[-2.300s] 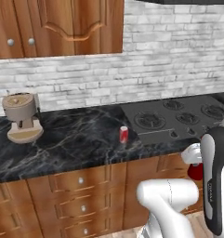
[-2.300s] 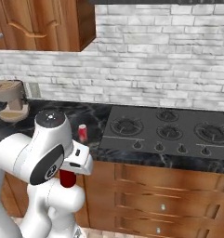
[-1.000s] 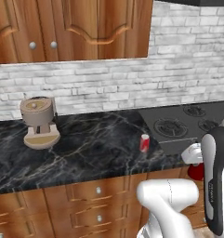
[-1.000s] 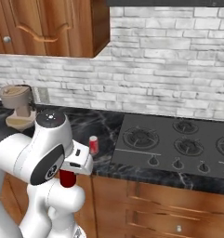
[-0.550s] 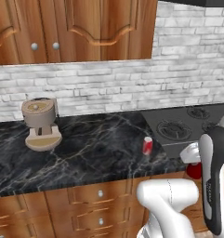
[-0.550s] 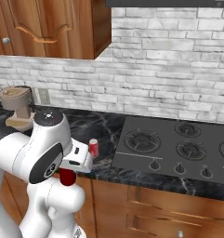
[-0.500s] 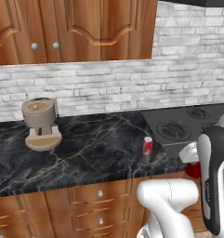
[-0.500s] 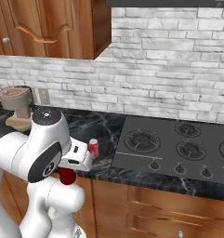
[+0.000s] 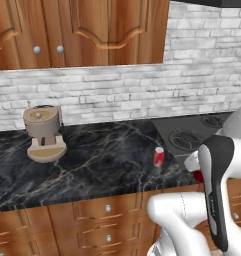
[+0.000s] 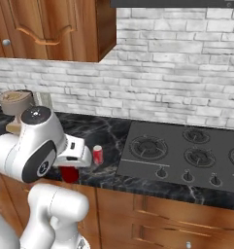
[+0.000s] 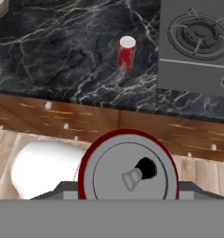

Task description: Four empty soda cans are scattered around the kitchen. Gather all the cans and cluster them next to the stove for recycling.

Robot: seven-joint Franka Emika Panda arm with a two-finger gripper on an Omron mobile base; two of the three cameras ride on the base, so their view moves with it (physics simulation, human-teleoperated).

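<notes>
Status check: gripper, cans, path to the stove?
Gripper shut on held can. Second can upright on counter, beside stove. Nothing blocking that spot.

No lettering, brand, number or sign can be read anywhere (the small red cylindrical can point(image 11: 126, 52) looks plain).

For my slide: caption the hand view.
Gripper holding a soda can, another can standing on the counter beside the stove.
</notes>
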